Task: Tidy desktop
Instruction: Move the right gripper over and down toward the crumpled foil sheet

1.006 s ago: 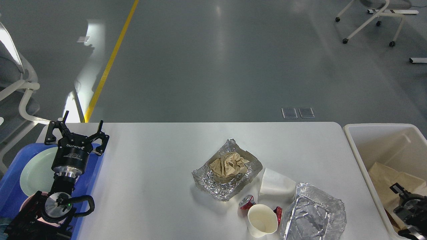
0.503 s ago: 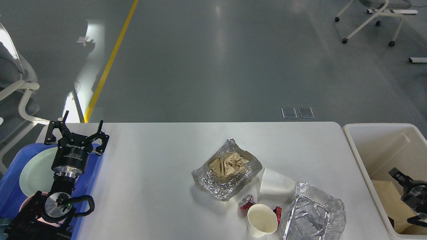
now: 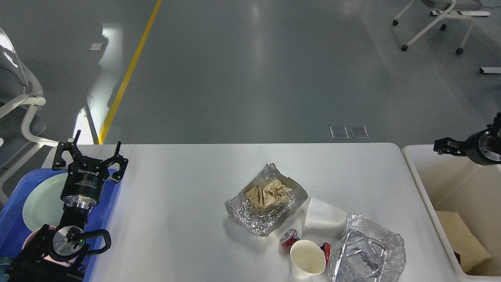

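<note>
The desk [image 3: 180, 219], a wide white-grey top with rounded corners, fills the lower part of the head view. Near its middle lies an open foil tray [image 3: 266, 200] holding a crumpled brown paper ball [image 3: 268, 192]. Just right of it a white paper cup [image 3: 323, 217] lies on its side, touching a second, empty foil tray [image 3: 367, 253] at the near right edge. An upright paper cup [image 3: 307, 259] stands in front, with a crushed red can [image 3: 290, 237] beside it.

At the left, a blue tray [image 3: 13, 219] holds a pale green plate [image 3: 41, 199]. The left claw [image 3: 91, 153] hovers over this tray's far edge, fingers spread wide and empty.

At the right, a cream bin [image 3: 424, 184] contains brown paper [image 3: 462, 239]. The right claw [image 3: 444, 146] is above the bin's far rim, seen side-on; whether it is open or closed cannot be told.
</note>
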You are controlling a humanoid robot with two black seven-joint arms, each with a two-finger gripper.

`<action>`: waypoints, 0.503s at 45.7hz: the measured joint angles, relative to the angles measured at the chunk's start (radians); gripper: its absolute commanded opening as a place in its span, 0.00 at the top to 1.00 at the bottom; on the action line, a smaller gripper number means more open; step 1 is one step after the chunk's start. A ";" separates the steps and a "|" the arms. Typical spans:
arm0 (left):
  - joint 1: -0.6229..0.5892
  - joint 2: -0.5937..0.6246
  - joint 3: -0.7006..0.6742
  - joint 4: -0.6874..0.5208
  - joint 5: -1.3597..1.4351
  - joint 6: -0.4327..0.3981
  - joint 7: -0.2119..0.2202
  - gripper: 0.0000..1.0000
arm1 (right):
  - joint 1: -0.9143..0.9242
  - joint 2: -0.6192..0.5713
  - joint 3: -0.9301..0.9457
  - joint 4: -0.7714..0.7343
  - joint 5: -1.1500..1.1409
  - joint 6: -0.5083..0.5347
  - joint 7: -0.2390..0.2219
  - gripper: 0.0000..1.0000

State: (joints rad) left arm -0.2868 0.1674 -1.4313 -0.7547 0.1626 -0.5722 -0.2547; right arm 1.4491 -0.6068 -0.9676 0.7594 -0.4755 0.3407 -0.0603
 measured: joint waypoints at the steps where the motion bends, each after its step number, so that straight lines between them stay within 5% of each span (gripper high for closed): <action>1: 0.000 0.000 0.000 0.000 0.000 0.000 0.000 0.03 | 0.042 0.009 -0.033 0.029 0.002 0.013 0.000 0.00; 9: 0.000 0.000 0.000 0.000 0.000 0.000 0.000 0.03 | 0.330 0.131 -0.222 0.220 0.010 0.160 -0.001 0.00; 16: 0.000 0.000 0.000 0.000 0.000 0.000 0.000 0.03 | 0.523 0.223 -0.243 0.353 0.029 0.337 -0.001 0.00; 23: 0.000 0.000 0.000 0.000 0.000 0.000 -0.001 0.03 | 0.721 0.280 -0.245 0.527 0.134 0.401 -0.002 0.00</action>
State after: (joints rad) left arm -0.2866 0.1674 -1.4313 -0.7547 0.1626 -0.5722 -0.2553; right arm 2.1696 -0.3272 -1.2121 1.2860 -0.3417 0.7414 -0.0624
